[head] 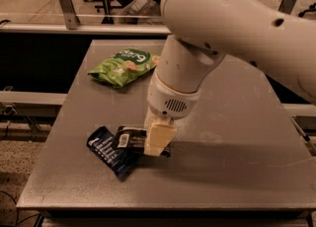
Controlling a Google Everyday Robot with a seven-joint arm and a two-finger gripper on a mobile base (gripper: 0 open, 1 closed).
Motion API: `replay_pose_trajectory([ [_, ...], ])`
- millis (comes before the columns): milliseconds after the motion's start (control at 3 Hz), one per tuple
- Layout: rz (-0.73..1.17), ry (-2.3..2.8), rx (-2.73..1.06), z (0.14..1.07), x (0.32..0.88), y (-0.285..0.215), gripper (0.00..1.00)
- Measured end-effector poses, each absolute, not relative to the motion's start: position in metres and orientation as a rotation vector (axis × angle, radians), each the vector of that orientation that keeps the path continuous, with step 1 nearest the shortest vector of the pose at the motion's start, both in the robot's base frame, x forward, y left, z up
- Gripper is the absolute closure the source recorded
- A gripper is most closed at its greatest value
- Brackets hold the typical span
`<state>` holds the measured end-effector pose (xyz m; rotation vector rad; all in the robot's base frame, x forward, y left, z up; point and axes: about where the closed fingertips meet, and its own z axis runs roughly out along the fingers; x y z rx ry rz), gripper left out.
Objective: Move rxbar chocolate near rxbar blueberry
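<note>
Black wrapper: rxbar chocolate (pixel 129 139), its left end touching rxbar blueberry (pixel 108 151).
My gripper (pixel 159 141): opening over rxbar chocolate, low over desk (pixel 237 171).

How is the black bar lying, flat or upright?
Flat, label up: the rxbar chocolate overlaps the rxbar blueberry; jaws of the gripper are opening over one end.

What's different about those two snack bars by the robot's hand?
The chocolate bar is black with a small white label; the blueberry bar is dark blue with rows of white lettering. The chocolate bar lies under the opening end effector, overlapping the blueberry bar, which lies free on the table. Both are flat rectangular wrappers.
</note>
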<state>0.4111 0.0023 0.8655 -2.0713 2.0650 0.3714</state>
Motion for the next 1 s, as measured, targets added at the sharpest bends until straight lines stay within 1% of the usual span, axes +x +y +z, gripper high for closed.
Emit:
replay_pose_trajectory([
  [333, 0.366, 2.062, -2.071, 0.8669, 0.4106, 0.0029, 0.15],
  [667, 0.362, 2.059, -2.071, 0.868, 0.4101, 0.0036, 0.0],
  [1000, 0.362, 2.059, -2.071, 0.8681, 0.4101, 0.0036, 0.0],
])
